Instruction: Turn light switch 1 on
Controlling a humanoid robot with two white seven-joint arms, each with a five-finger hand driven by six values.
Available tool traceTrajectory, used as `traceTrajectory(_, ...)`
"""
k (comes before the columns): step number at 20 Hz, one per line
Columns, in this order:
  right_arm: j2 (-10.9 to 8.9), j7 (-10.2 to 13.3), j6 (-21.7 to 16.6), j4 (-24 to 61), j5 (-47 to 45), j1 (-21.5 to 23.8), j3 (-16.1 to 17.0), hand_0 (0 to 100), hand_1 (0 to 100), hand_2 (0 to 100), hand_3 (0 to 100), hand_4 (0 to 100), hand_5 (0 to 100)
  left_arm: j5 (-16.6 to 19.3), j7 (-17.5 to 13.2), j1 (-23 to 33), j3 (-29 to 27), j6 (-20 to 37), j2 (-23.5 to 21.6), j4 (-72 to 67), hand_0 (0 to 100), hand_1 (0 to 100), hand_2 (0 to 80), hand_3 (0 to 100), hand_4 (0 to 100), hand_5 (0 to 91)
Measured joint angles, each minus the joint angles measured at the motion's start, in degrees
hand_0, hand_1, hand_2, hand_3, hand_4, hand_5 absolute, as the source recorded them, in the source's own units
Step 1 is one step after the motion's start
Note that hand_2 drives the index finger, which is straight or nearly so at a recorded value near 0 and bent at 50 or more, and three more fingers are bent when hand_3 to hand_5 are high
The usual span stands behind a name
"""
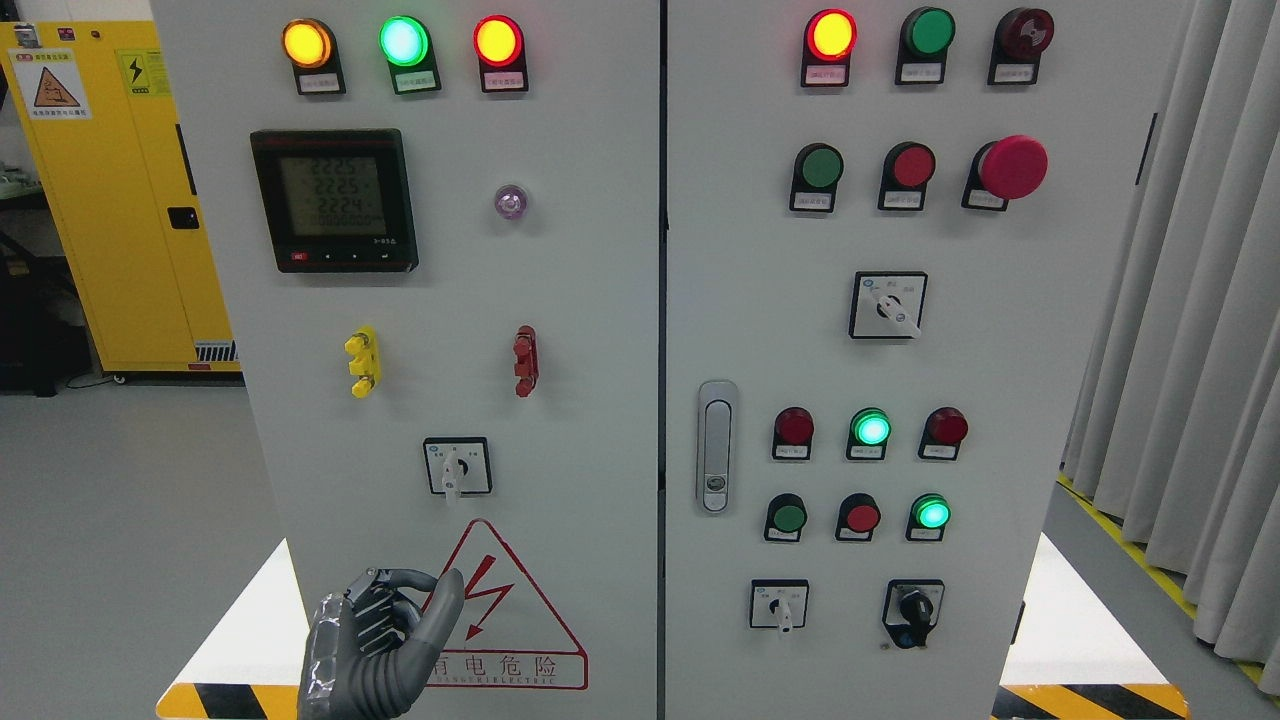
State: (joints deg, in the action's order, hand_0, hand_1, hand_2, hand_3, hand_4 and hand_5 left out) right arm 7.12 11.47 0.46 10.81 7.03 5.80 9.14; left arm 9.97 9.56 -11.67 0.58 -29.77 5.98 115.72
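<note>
Grey steel electrical cabinet (600, 400), two doors, fills my view. Left door carries a black digital meter (334, 200) and a red-outlined triangular hazard sticker (520, 640). The white rotary selector switch in its black square frame (457, 467) sits on the left door, directly above the sticker's tip, knob pointing down. My left hand (375, 645), silver-grey, is low in front of the sticker, below the switch and apart from it; fingers curled inward, thumb raised, nothing held.

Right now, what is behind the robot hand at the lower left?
Behind the left robot hand is the red warning triangle on the cabinet door. The triangle's left corner and part of its caption are covered; the lightning bolt shows.
</note>
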Motion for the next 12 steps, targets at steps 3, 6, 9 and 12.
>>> traceTrajectory(3,0.00,0.00,0.00,0.00,0.00,0.00,0.00,0,50,4,0,0,0,0.55,0.01,-0.71,-0.14,-0.12,0.15,-0.16,19,66,54.9,90,89,87.6)
traceTrajectory(6,0.00,0.00,0.00,0.00,0.00,0.00,0.00,0,50,4,0,0,0,0.89,0.01,-1.31,-0.24,-0.28,0.28,-0.31,19,66,55.0,91,89,87.5)
traceTrajectory(9,0.00,0.00,0.00,0.00,0.00,0.00,0.00,0,50,4,0,0,0,1.08,0.16,-2.06,-0.32,-1.04,0.43,-0.40,18,66,55.0,91,89,87.6)
traceTrajectory(12,0.00,0.00,0.00,0.00,0.00,0.00,0.00,0,50,4,0,0,0,1.21,1.27,-2.84,-0.38,-1.98,0.71,-0.45,18,66,55.0,91,89,87.6)
